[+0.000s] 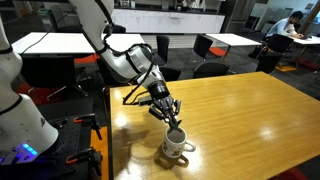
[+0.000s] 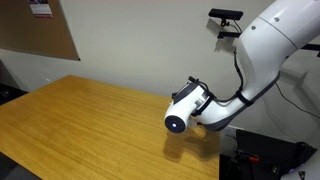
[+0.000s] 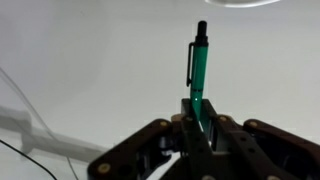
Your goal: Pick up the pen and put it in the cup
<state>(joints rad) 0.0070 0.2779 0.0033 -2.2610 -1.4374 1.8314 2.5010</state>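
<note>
My gripper (image 1: 171,113) is shut on the dark green pen (image 3: 198,70), which sticks straight out from between the fingers in the wrist view. In an exterior view the gripper hangs tilted just above the white mug (image 1: 177,143), which stands on the wooden table (image 1: 240,110) with its handle towards the front right. The pen itself is small but can be made out in that view. In the other exterior view the arm's wrist (image 2: 185,108) hides the mug and the gripper. The wrist view shows only a pale blurred background behind the pen.
The table's left edge (image 1: 112,130) runs close to the mug. Dark chairs (image 1: 210,47) and white tables stand behind, and a person (image 1: 290,28) sits at the far right. A corkboard (image 2: 35,35) hangs on the wall.
</note>
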